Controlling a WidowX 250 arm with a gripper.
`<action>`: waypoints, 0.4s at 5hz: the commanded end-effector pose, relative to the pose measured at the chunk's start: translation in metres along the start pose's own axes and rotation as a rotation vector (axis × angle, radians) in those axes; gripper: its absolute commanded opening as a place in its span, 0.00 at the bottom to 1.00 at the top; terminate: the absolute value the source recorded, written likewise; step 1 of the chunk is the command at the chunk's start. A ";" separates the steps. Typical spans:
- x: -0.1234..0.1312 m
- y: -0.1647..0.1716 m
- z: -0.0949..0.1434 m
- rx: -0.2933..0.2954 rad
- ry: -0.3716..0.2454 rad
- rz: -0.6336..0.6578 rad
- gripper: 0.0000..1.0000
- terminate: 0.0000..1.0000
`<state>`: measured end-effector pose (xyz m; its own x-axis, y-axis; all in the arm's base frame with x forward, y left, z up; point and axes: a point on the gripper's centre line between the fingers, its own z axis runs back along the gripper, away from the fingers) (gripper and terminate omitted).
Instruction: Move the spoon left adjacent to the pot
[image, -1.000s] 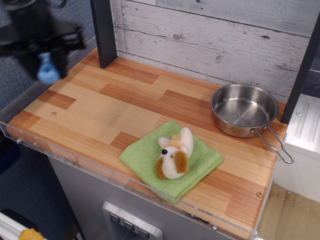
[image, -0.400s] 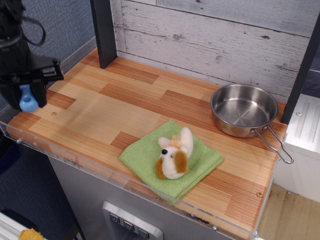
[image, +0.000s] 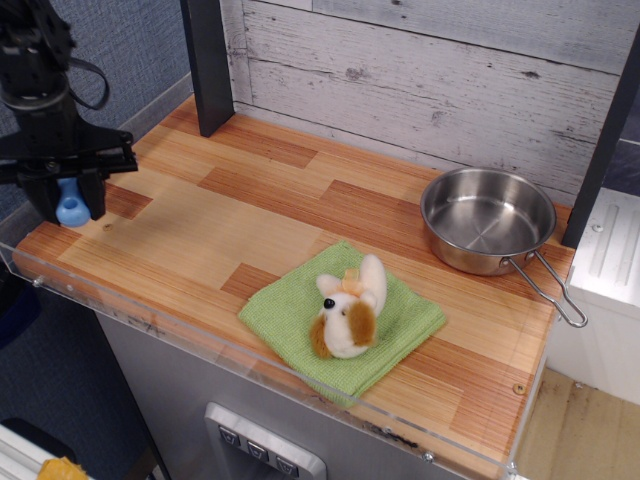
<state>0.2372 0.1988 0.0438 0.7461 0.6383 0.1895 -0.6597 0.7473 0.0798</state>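
The spoon (image: 72, 210) shows only as a light-blue chunky piece between the fingers of my black gripper (image: 65, 198), at the far left end of the wooden counter. Its grey bowl is hidden. The gripper is shut on the spoon and holds it low, just above the counter's left corner. The pot (image: 487, 218), a shiny round steel pan with a wire-loop handle (image: 552, 287), sits at the far right back of the counter, far from the gripper.
A green cloth (image: 300, 305) lies at the front middle with a small white-and-brown plush toy (image: 348, 308) on it. A dark post (image: 210, 62) stands at the back left. A white block (image: 610, 250) is beside the pot on the right. The wooden counter (image: 230, 215) has a clear front lip.
The gripper with the spoon has come down from high at the left to just above the counter's left end, then shifted slightly right. Pot, cloth and toy have not moved.
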 end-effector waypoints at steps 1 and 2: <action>0.009 -0.014 -0.007 0.002 -0.031 -0.033 0.00 0.00; 0.006 -0.026 -0.017 0.000 -0.041 -0.082 0.00 0.00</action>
<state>0.2643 0.1897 0.0162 0.7982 0.5720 0.1886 -0.5949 0.7978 0.0979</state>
